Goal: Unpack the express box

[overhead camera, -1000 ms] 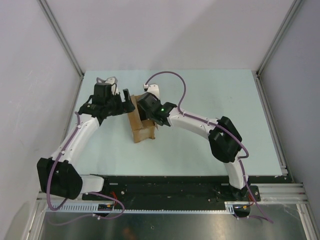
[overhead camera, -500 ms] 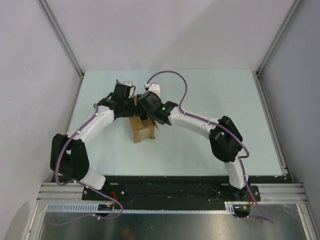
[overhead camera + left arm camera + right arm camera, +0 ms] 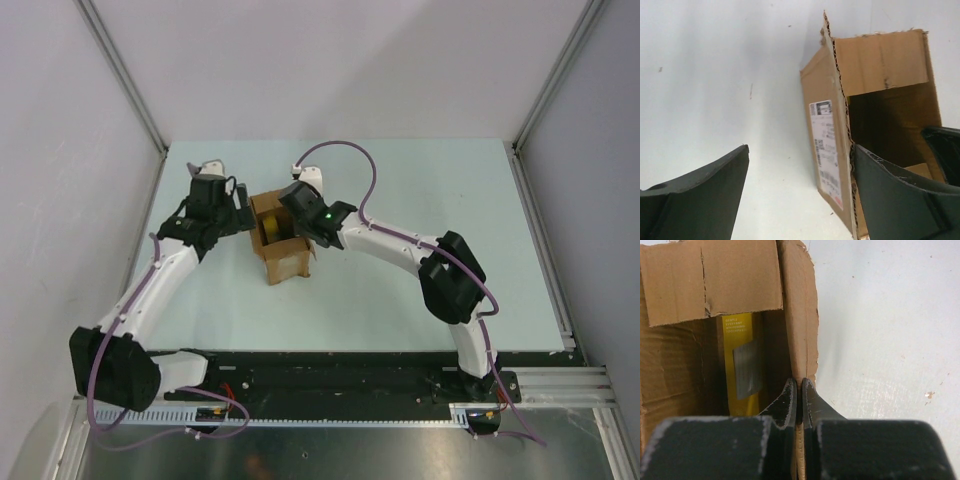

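Now the left gripper [image 3: 800, 150] has backed away to the left of the express box [image 3: 278, 240], fingers spread wide and empty, after hovering over the opening half a second ago; the right gripper [image 3: 797, 385] stays pinched tight on the box's right wall, steadying it on the table [image 3: 420, 190]; flaps are open and the yellow package [image 3: 742, 365] stands inside, so the contents are exposed but nothing's out yet.

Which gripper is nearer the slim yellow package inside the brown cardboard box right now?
Right. The right gripper is shut on a wall of the brown cardboard box, directly beside the slim yellow package. The left gripper is open, outside the box's labelled side.
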`<state>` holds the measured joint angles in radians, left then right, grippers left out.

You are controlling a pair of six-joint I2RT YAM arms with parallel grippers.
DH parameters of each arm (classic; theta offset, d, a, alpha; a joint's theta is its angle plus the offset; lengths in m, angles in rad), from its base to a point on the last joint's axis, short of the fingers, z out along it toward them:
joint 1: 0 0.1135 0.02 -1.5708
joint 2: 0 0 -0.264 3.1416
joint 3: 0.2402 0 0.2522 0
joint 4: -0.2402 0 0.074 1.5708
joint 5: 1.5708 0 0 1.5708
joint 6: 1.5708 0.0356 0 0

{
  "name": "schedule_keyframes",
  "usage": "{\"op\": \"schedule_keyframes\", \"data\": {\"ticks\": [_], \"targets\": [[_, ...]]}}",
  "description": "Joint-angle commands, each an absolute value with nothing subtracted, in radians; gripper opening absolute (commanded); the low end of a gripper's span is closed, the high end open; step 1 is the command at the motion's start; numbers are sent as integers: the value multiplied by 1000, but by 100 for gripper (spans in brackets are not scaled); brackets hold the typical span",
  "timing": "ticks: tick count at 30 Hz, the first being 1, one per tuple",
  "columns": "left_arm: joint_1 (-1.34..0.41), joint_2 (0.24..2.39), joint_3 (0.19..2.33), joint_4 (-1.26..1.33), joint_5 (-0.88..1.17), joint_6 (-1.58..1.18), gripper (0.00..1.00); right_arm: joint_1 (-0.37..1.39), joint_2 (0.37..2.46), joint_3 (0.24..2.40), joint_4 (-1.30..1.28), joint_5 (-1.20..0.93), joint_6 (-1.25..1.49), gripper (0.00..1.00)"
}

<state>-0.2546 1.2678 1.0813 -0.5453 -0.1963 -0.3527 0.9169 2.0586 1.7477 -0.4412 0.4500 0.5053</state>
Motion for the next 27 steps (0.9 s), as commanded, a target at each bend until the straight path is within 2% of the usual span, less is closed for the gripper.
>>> {"op": "schedule_keyframes", "data": {"ticks": [1,13,27], "targets": [[-230,1192,1028,-554,-227,-367,87,897,2065,1721,-486,443,525,0],[-224,1261,988,-558,-233,-388,73,899,2068,1718,-486,436,529,0],[-224,1344,1031,-549,-144,-391,69,900,2059,1707,-482,433,531,0]]}}
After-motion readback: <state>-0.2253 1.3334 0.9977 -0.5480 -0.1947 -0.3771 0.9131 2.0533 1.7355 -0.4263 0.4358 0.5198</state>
